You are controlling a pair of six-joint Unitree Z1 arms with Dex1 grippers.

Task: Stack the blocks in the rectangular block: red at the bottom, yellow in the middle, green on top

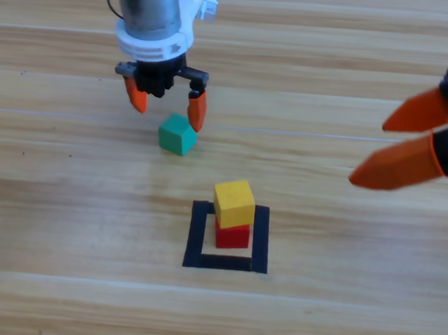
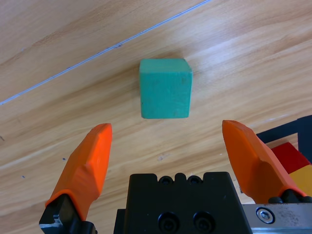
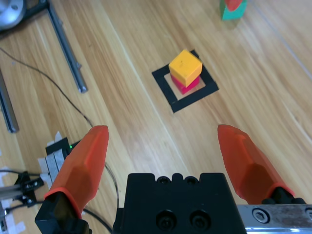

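Two cubes are stacked from above: yellow cube point(image 1: 234, 202) on red cube point(image 1: 233, 235) inside the tape frame point(image 1: 196, 237), green cube point(image 1: 177, 134) just below my wide left gripper point(image 1: 167, 103). My left wrist camera centres it between my jaws, so next I judge: descend, close. My right gripper point(image 3: 163, 151) waits wide

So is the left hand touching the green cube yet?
Apart. The left wrist view shows the green cube lying on bare wood ahead of the open left hand, clear of both orange fingers. The high view agrees less plainly.

Yellow cube point(image 1: 234, 202) atop red cube point(image 1: 233, 235), slightly askew, inside black tape rectangle point(image 1: 197, 236); teal-green cube point(image 1: 177, 134) apart on desk, beyond the outline.
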